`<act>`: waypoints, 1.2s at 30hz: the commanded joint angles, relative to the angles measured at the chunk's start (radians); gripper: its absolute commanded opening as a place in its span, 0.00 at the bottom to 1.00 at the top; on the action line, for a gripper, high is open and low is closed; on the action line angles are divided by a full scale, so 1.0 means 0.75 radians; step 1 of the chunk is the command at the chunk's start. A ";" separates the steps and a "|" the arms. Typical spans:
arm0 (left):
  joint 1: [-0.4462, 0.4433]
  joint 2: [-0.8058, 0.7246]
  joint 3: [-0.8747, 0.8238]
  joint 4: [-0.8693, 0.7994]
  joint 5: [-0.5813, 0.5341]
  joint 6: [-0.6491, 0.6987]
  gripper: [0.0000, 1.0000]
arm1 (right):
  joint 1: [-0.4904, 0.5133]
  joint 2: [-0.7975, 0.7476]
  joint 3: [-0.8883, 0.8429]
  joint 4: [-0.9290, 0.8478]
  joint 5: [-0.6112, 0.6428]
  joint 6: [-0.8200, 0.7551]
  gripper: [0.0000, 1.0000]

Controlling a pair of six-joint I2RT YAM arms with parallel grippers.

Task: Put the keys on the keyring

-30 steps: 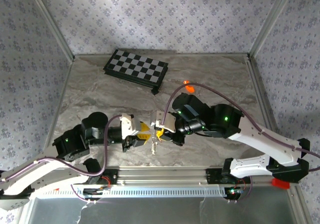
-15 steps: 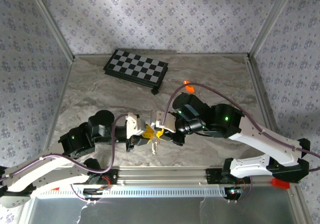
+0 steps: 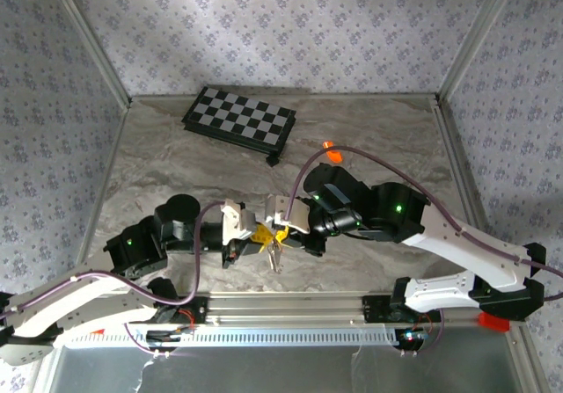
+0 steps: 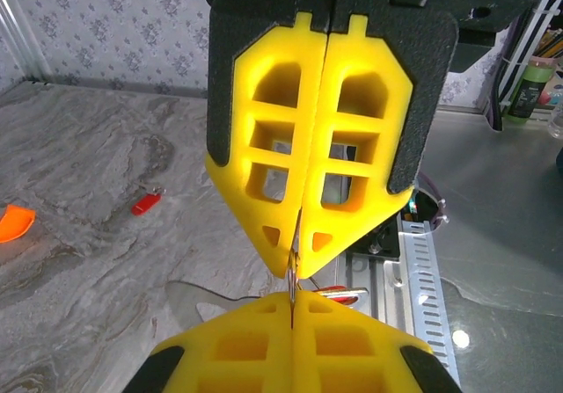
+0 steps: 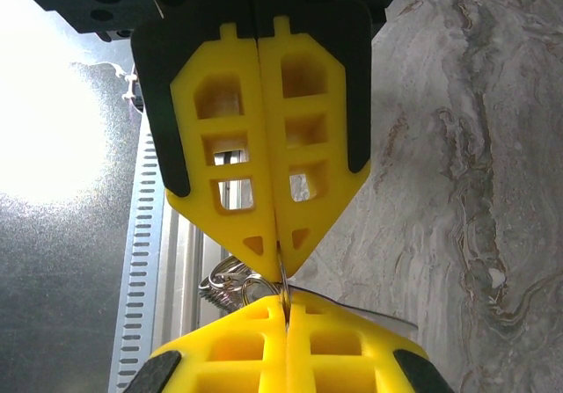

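Right wrist view: the silver keyring hangs over the near, middle part of the desk, its coils showing left of the yellow tips. The right tool is fully closed on a thin metal edge of the ring. The left tool meets it tip to tip and is closed on the same sliver. One red key lies on the desk, well apart from both. The step in hand looks like steadying the ring. Next, one tool probably has to let go. A second ago the left tool sat further left, slightly open.
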 commanded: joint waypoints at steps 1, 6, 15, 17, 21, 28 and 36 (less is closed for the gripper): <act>-0.006 -0.023 -0.009 0.119 0.079 -0.013 0.00 | 0.010 -0.013 -0.008 0.044 -0.012 -0.011 0.00; -0.007 -0.062 -0.062 0.226 0.063 -0.051 0.00 | 0.012 -0.026 -0.013 0.068 0.002 0.018 0.00; -0.006 -0.134 -0.171 0.480 0.096 -0.121 0.00 | -0.038 -0.287 -0.304 0.514 -0.055 0.287 0.41; -0.006 -0.133 -0.187 0.537 0.112 -0.135 0.00 | -0.068 -0.342 -0.396 0.621 -0.099 0.342 0.42; -0.006 -0.130 -0.223 0.659 0.126 -0.157 0.00 | -0.102 -0.389 -0.445 0.683 -0.131 0.375 0.42; -0.006 -0.117 -0.268 0.795 0.090 -0.184 0.00 | -0.119 -0.407 -0.467 0.740 -0.196 0.400 0.41; -0.006 -0.106 -0.299 0.892 0.068 -0.209 0.00 | -0.119 -0.407 -0.491 0.771 -0.257 0.398 0.41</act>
